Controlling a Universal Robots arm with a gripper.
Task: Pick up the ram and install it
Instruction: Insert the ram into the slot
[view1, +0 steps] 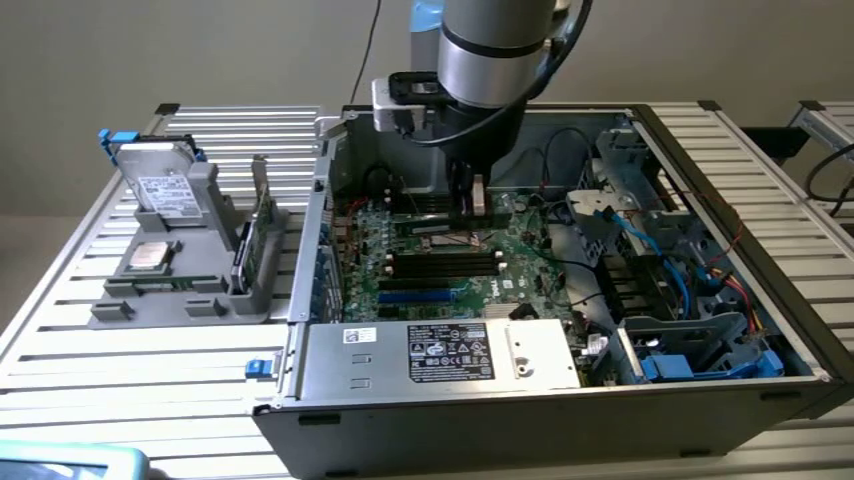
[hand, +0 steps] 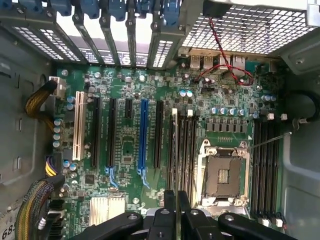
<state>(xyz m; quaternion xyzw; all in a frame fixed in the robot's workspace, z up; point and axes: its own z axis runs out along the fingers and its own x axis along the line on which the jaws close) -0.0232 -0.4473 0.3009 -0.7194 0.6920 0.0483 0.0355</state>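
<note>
The ram (hand: 176, 150) stands on edge, pinched in the clenched claw (hand: 176, 212), over the black slots (hand: 187, 145) beside the empty processor socket (hand: 222, 175) on the motherboard (hand: 125, 150), inside the open computer case (view1: 534, 430) on the table (view1: 134, 370).

On my remote feed, the arm (view1: 494, 50) is satin silver metal. Its gripper (hand: 176, 202) is glossy black plastic, pinching the ram (hand: 176, 150), a thin green board I see edge-on. The motherboard (hand: 125, 150) is lacquered green laminate, with a smooth blue plastic slot (hand: 143, 135) and a bright bare-metal socket frame (hand: 204, 165). The case (view1: 534, 425) looks like matt dark-grey painted steel, its grille (hand: 250, 30) perforated sheet metal. I make out a paper label (view1: 450, 352), rough braided cable sleeving (hand: 30, 210) and a ribbed, pale aluminium table (view1: 160, 360).
</note>
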